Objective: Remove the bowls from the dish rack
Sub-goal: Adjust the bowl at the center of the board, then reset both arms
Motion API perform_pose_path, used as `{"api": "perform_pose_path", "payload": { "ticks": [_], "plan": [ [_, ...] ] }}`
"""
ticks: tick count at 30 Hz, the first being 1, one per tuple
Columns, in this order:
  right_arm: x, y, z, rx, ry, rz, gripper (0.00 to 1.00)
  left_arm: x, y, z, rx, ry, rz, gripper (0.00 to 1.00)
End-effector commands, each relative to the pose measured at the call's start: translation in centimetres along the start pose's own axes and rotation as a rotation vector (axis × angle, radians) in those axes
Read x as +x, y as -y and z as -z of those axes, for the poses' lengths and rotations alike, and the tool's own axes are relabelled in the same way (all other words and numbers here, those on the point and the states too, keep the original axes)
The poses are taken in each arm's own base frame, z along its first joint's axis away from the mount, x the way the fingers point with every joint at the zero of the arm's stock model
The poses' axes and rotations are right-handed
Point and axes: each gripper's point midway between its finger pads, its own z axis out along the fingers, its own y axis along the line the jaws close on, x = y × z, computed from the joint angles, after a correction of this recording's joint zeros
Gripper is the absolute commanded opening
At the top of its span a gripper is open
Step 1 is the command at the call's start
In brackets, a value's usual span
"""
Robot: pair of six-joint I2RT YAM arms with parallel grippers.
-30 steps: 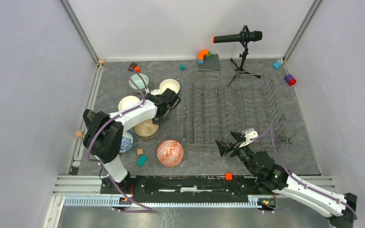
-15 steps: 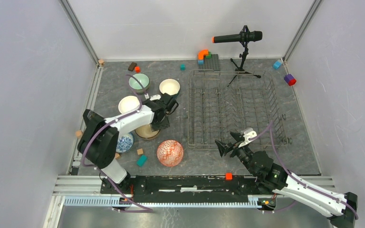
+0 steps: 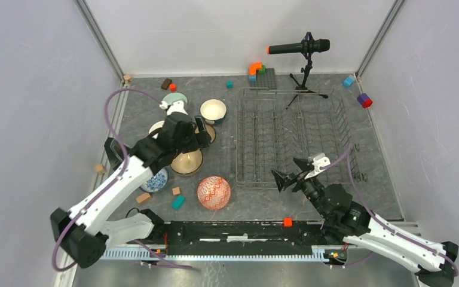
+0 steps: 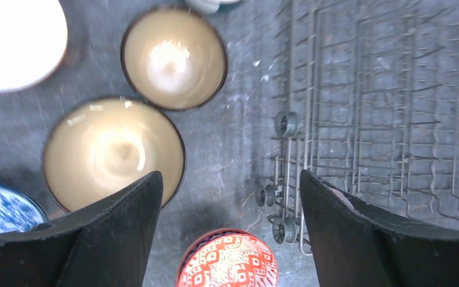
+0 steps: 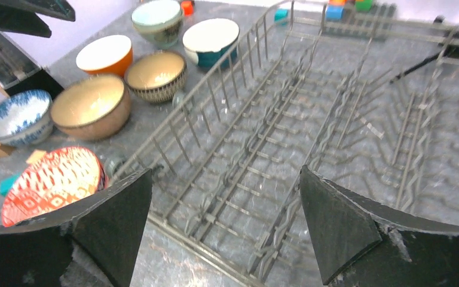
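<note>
The dish rack [image 3: 293, 140] [image 5: 311, 119] [image 4: 382, 107] holds no bowls. Several bowls stand on the table to its left: pale green [image 5: 157, 18], teal [image 3: 213, 110] [image 5: 211, 39], orange [image 5: 104, 55], dark striped [image 4: 173, 57] [image 5: 154, 73], brown [image 3: 186, 161] [image 4: 113, 152], blue-white [image 3: 155, 179] [image 5: 18, 116] and red-white [image 3: 214, 192] [image 4: 227, 260]. My left gripper [image 3: 198, 136] [image 4: 230, 179] hangs open and empty, high above the table between the brown bowl and the rack. At the rack's near left corner my right gripper [image 3: 290, 171] [image 5: 226, 173] stands open, also empty.
A microphone on a tripod [image 3: 299, 46] stands behind the rack, next to a grey studded plate [image 3: 266, 78]. Small toy blocks lie scattered, among them a teal one [image 3: 178, 202], a wooden one [image 3: 143, 197] and a purple one [image 3: 364, 100]. Walls enclose three sides.
My left gripper has opened and lifted off the dark striped bowl, which stays on the table, and the arm has risen. The right gripper has opened slightly wider and shifted a little.
</note>
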Motion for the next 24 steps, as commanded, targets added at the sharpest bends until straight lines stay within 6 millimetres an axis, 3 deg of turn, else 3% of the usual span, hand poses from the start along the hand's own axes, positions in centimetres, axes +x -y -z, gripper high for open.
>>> {"api": "perform_pose_path", "payload": {
  "ticks": [1,6,10,14,19,22,24],
  "plan": [
    [-7.6,-0.1,0.2,0.037,0.111,-0.037,0.98,-6.7,1.9,4.9,0.128,0.257,-0.170,0.94],
    [-14.7,0.1,0.4,0.078,0.336,-0.178,0.98,-11.2,0.9,8.8,0.118,0.509,-0.180,1.00],
    [-18.2,0.9,-0.2,0.171,0.373,-0.115,0.98,-11.7,-1.7,8.9,0.059,0.662,-0.007,1.00],
    [-18.1,-0.3,-2.9,0.200,0.271,0.025,0.98,-11.1,-4.2,8.5,-0.036,0.693,0.080,1.00],
    [-18.1,-1.1,-5.9,0.268,0.203,0.101,0.98,-10.9,-5.6,8.5,-0.096,0.711,0.216,1.00],
    [-19.0,-0.2,-6.4,0.339,0.228,0.103,0.98,-10.6,-5.9,8.4,-0.103,0.716,0.279,1.00],
    [-19.4,1.5,-7.0,0.385,0.230,0.076,0.98,-10.9,-5.5,9.0,-0.085,0.722,0.279,1.00]
  ]
}}
